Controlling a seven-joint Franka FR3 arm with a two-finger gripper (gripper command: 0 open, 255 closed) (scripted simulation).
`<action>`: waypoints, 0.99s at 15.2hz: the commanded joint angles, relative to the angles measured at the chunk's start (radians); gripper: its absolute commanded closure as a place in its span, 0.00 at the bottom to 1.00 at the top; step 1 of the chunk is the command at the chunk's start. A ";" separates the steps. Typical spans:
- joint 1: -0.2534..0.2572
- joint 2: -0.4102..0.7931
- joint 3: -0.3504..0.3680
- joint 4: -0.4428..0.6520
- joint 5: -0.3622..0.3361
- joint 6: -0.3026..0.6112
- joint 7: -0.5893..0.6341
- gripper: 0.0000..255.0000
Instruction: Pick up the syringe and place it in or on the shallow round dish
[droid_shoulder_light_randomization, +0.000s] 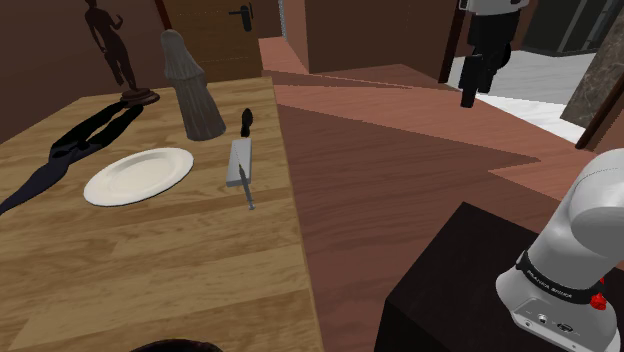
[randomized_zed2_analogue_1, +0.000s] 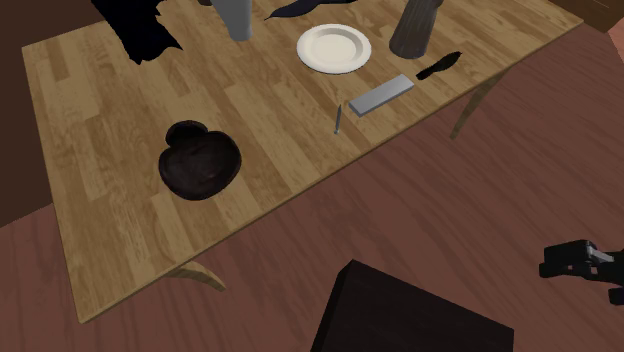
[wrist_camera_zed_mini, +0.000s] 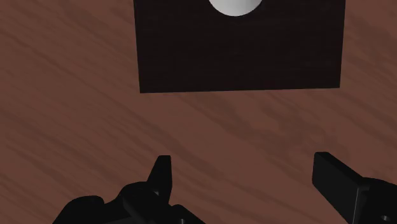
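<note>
**Shoulder view.** A wooden table (droid_shoulder_light_randomization: 150, 270) occupies the view's left. The black stand (droid_shoulder_light_randomization: 450, 300) sits at lower right, with the white arm (droid_shoulder_light_randomization: 585, 235) rising from it. The syringe (droid_shoulder_light_randomization: 241, 160) lies flat on the table, near the edge that borders the floor. It is small, thin and grey; the grey block and the black object beyond it are separate things. The shallow round dish (droid_shoulder_light_randomization: 138, 176), white, rests near the syringe on the view's left and does not touch it. Beyond the dish stands a dark figurine (droid_shoulder_light_randomization: 110, 45). A black shape (droid_shoulder_light_randomization: 60, 155) is spread over the tabletop; it is possibly a cloth, but the rendering is too dark to be sure. The gripper (droid_shoulder_light_randomization: 470, 92) hangs at upper right above the reddish-brown floor (droid_shoulder_light_randomization: 380, 170), well apart from the table and the syringe.

**Second exterior view.** The syringe (randomized_zed2_analogue_1: 381, 95) lies between the dish (randomized_zed2_analogue_1: 334, 48) and the table's edge. A dark bowl (randomized_zed2_analogue_1: 200, 160) sits nearer the middle of the tabletop, well apart from both. The gripper (randomized_zed2_analogue_1: 550, 262) appears at the view's right edge, over the floor and near the stand (randomized_zed2_analogue_1: 410, 315).

**Wrist view.** The gripper (wrist_camera_zed_mini: 245, 172) looks down on the floor and the stand's black top (wrist_camera_zed_mini: 242, 57). Its fingers (wrist_camera_zed_mini: 162, 178) are spread wide, with nothing held between them
</note>
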 joint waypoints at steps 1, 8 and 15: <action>0.000 0.000 0.000 0.000 0.000 0.000 0.000 0.00; 0.091 0.102 0.038 -0.046 0.076 0.230 -0.033 0.00; 0.180 0.233 0.083 -0.046 0.145 0.448 -0.080 0.00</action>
